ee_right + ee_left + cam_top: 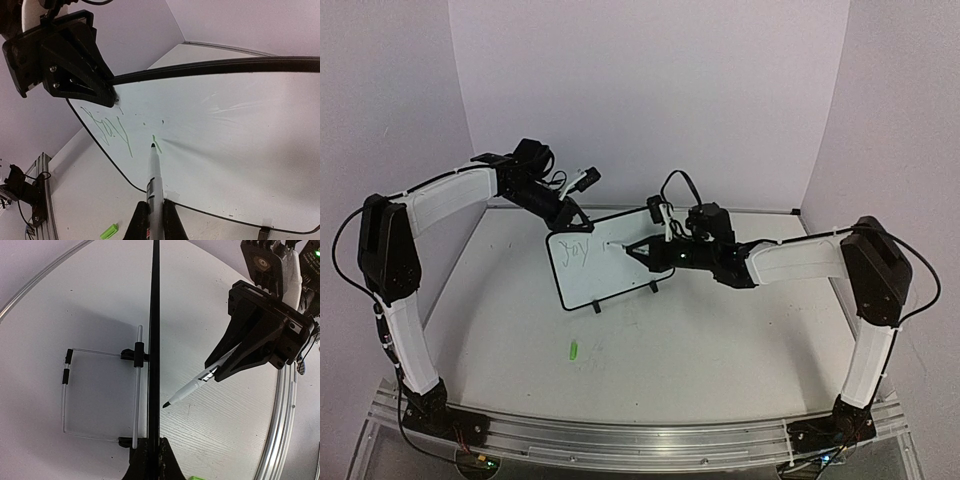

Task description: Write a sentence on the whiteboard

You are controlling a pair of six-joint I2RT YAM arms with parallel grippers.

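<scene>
Nearest to us, a small green cap (pixel 573 350) is lying loose on the table (pixel 720 360), well apart from the whiteboard (pixel 620 275), which is standing on its two feet further in. Our right hand (pixel 645 249) is closing narrow around a pen (pixel 154 176). The tip is sitting at the board's white face, just beside a short green stroke, and we cannot tell whether it is actually touching. The sentence (pixel 107 127) is, we are judging, only beginning: one green scrawl near the top left corner, with most of the face bare to its right. Beyond that, our left hand (pixel 568 217) is pinching the board's top left edge, clamped on the thin black frame and steadying it. To do this step well, we are thinking of pressing lightly and evenly and travelling rightward along a level line. We are also thinking of bracing with the left hand, so that the push of the pen is not tipping the board back or sliding it on its feet. We are seeing no container anywhere here.
</scene>
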